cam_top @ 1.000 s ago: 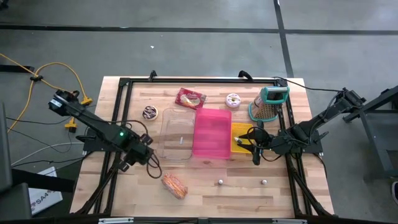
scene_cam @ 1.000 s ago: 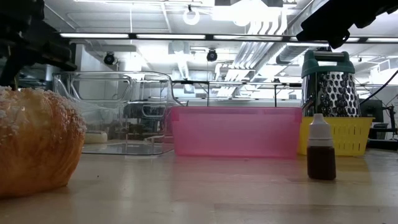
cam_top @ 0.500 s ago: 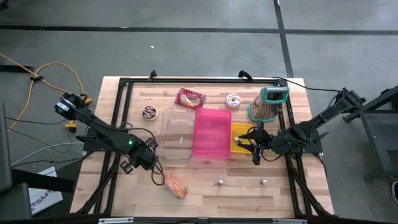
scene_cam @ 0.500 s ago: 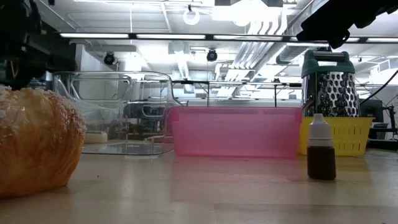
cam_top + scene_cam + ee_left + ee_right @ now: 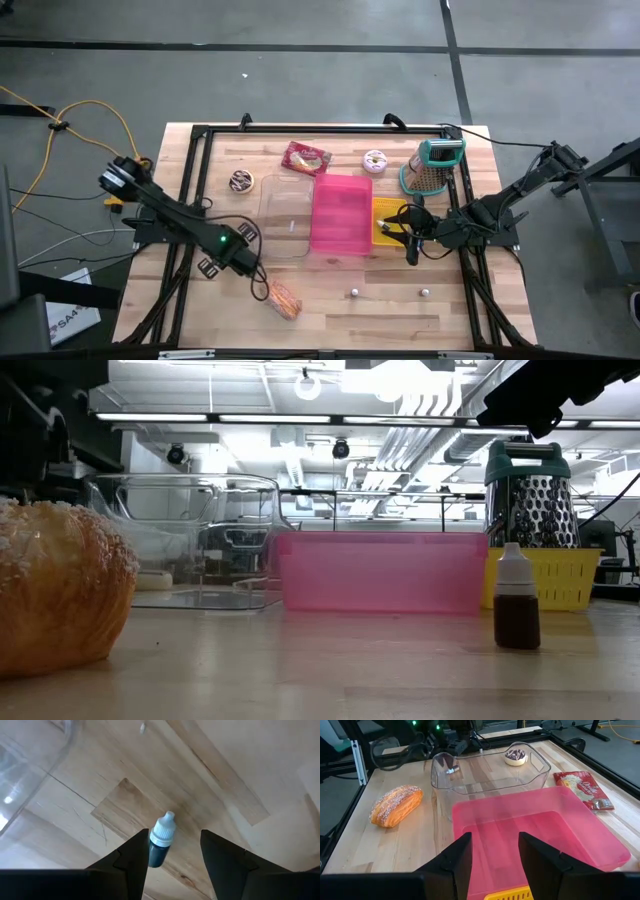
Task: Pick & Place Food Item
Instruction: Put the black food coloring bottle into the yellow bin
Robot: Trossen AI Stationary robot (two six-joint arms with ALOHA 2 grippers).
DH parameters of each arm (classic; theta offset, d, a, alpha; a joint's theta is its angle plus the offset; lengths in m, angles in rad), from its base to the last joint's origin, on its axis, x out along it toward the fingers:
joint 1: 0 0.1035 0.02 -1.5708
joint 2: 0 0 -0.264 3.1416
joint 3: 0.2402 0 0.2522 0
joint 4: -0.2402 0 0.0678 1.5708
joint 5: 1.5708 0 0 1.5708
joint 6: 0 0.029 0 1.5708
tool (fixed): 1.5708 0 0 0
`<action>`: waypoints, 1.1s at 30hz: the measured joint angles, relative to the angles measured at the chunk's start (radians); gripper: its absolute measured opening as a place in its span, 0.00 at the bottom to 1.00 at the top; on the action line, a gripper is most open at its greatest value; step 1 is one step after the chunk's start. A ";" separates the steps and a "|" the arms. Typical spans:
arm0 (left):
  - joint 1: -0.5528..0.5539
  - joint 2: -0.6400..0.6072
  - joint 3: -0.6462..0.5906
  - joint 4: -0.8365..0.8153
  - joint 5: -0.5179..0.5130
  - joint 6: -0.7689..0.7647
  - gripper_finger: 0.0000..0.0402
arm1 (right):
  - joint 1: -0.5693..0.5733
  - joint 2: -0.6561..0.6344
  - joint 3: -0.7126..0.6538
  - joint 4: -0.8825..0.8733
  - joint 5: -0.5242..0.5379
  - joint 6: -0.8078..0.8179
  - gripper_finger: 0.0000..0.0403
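The pastry (image 5: 282, 297) lies on the counter (image 5: 450, 300) in front of the clear tub (image 5: 283, 215), not yet touched. Over the last second my left fingers (image 5: 258, 284) have come down toward a small dropper bottle and now hover just over it, part open and empty. My right fingers (image 5: 410, 236) wait by the pink bin (image 5: 340, 214), apart, empty. I judge the grasp comes next.
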 joint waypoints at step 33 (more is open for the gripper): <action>-0.001 0.015 -0.039 -0.010 -0.083 0.015 0.43 | 0.000 0.000 0.000 0.000 0.000 0.000 0.37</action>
